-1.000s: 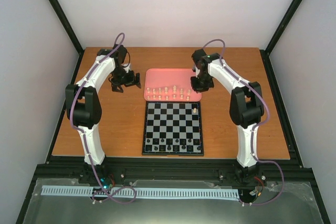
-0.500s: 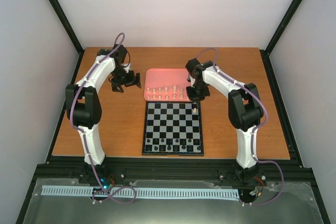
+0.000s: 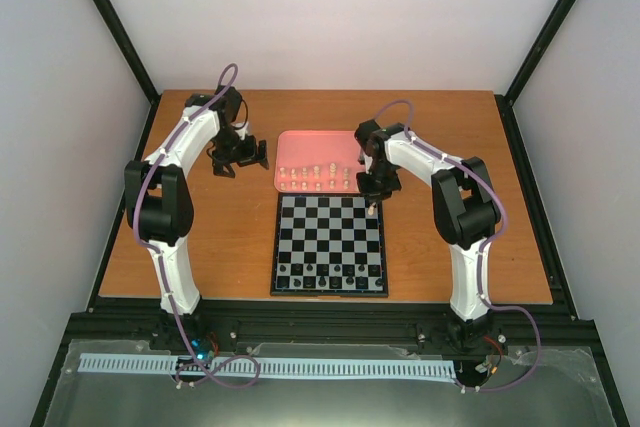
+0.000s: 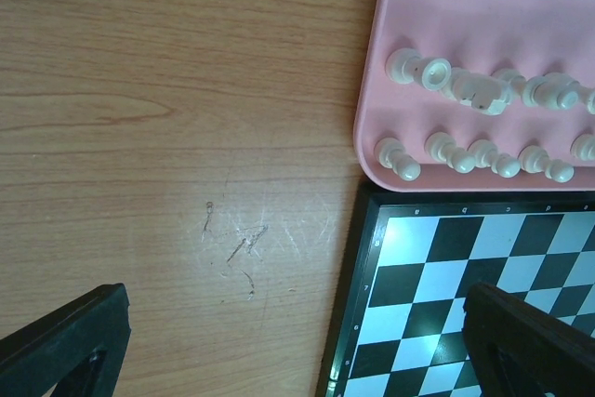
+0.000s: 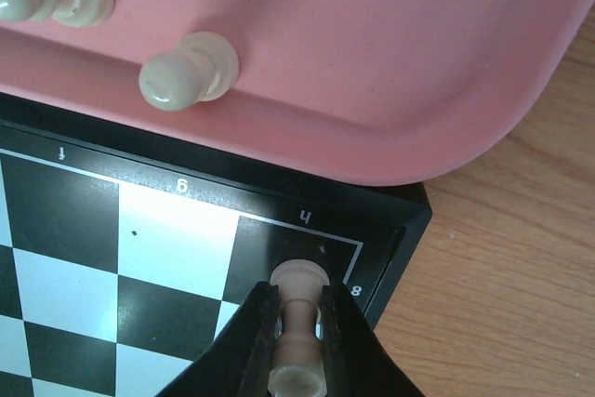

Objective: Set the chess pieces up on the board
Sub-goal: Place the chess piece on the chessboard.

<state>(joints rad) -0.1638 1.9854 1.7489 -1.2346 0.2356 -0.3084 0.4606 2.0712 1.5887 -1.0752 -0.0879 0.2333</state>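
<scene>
The black-and-grey chessboard lies mid-table, with the pink tray just behind it holding several cream pieces. My right gripper is shut on a cream rook over the board's far right corner square, next to the tray's rim. A cream pawn stands in the tray nearby. My left gripper is open and empty above bare wood left of the tray; its view shows two rows of cream pieces and the board's corner.
Several black pieces stand along the board's near rows. Black frame posts and white walls enclose the wooden table.
My right gripper has moved from over the tray's right end down and forward to the board's far right corner. The left arm has not moved.
</scene>
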